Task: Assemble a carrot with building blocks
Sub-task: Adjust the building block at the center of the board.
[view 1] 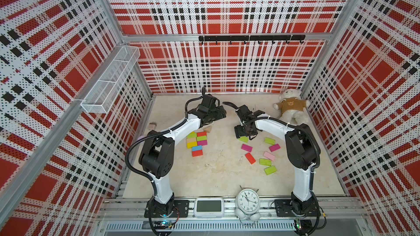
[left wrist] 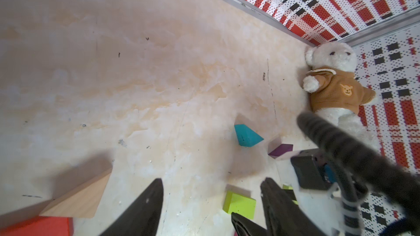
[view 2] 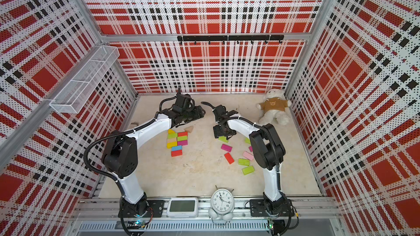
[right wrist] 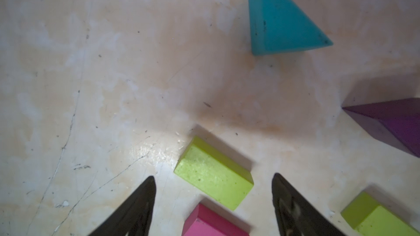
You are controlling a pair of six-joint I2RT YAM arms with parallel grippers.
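Bright, even light fills the cell in both top views; from my remote station I see only faint, soft shadows on the bench (view 1: 218,178) under the arms (view 1: 181,126). The wide lens stretches the plaid walls (view 1: 45,87) toward the frame edges. In the left wrist view, a cable (left wrist: 336,144) close to the lens is a dark blur and the tan triangle (left wrist: 79,198) looks soft. In the right wrist view, glare shines on the bench beside a lime block (right wrist: 213,178), and the purple triangle (right wrist: 395,121) throws a broad shadow.
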